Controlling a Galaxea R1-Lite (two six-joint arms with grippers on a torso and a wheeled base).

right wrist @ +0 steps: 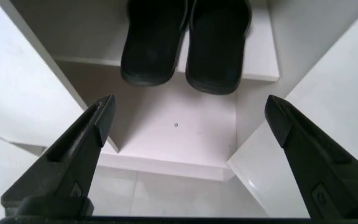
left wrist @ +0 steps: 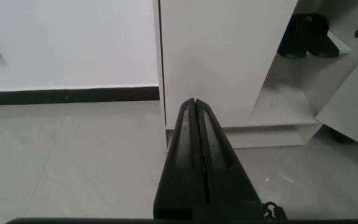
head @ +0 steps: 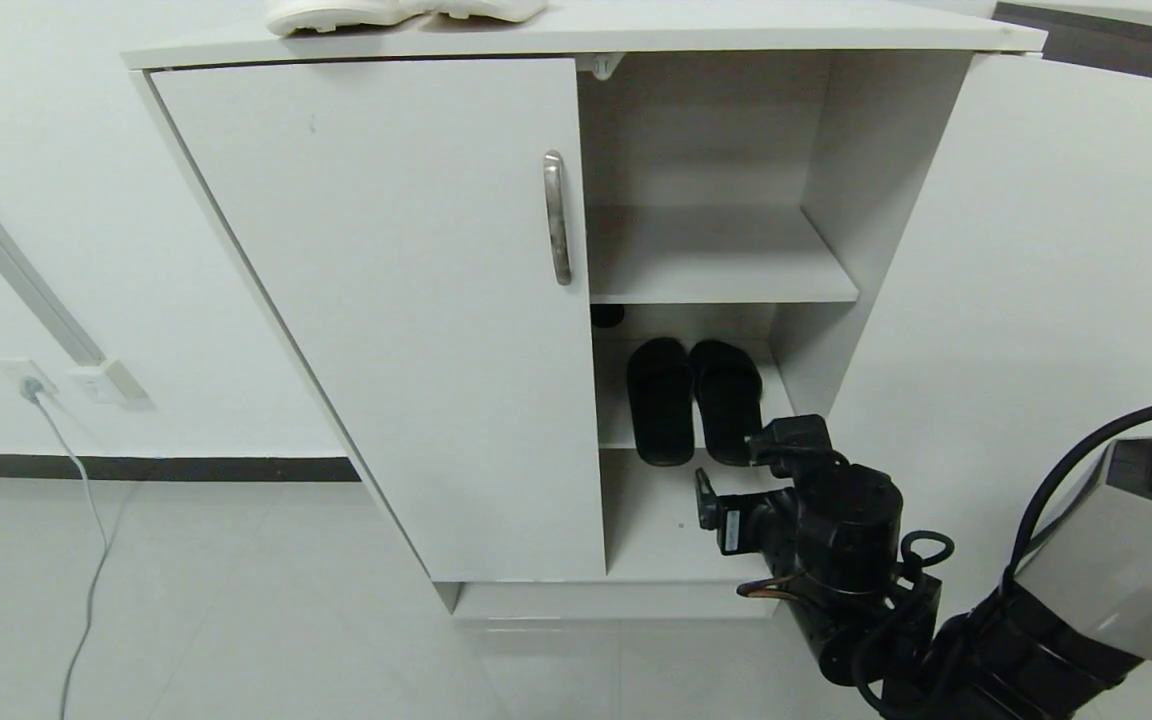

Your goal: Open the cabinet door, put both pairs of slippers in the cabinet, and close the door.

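One white pair [head: 406, 12] atop cabinet [head: 366, 300]: probably light, soft foam; pinch both soles together at near ends; right gripper [right wrist: 189, 104] spread before black pair [right wrist: 185, 43] inside cabinet; left gripper [left wrist: 194, 106] pressed together.

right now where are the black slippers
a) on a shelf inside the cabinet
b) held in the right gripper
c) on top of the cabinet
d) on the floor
a: the black slippers lie side by side on a shelf inside the cabinet, just beyond the open, empty right gripper; the pair on top is the white pair.

No legible text or signs
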